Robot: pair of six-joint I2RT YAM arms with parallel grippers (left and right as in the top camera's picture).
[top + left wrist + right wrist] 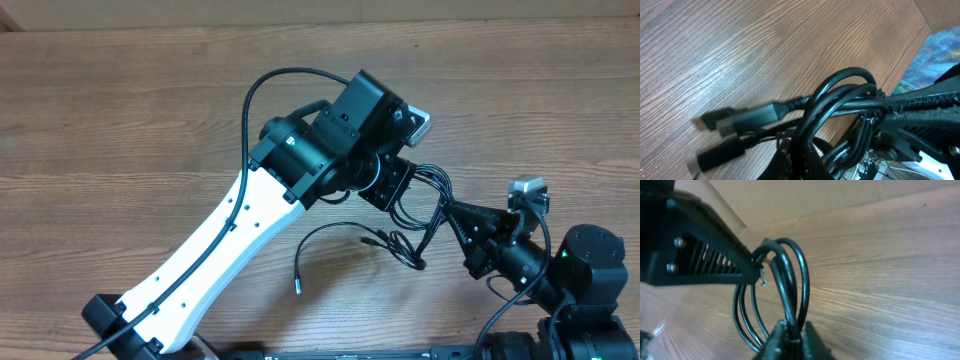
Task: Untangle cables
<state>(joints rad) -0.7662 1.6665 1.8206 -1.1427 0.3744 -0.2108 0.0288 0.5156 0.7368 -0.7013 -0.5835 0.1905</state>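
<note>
The cables point(421, 212) are a tangled bunch of thin black cords between my two grippers at the table's centre right. One loose end point(298, 285) trails to the front left. My left gripper point(396, 188) is shut on the bunch; in the left wrist view point(805, 162) the loops point(840, 92) rise over its jaws, and grey and black plug ends point(735, 120) hang left. My right gripper point(456, 215) is shut on the cables from the right. The right wrist view shows its jaws point(792, 342) pinching a strand while the loops point(800, 280) reach to the left gripper's finger point(705, 260).
The wooden table point(130, 120) spans the whole view. The left arm's own thicker black wire point(262, 88) arcs above its white link point(220, 240). A cardboard wall point(815, 200) stands behind the table. The right arm's base point(590, 270) sits at the front right.
</note>
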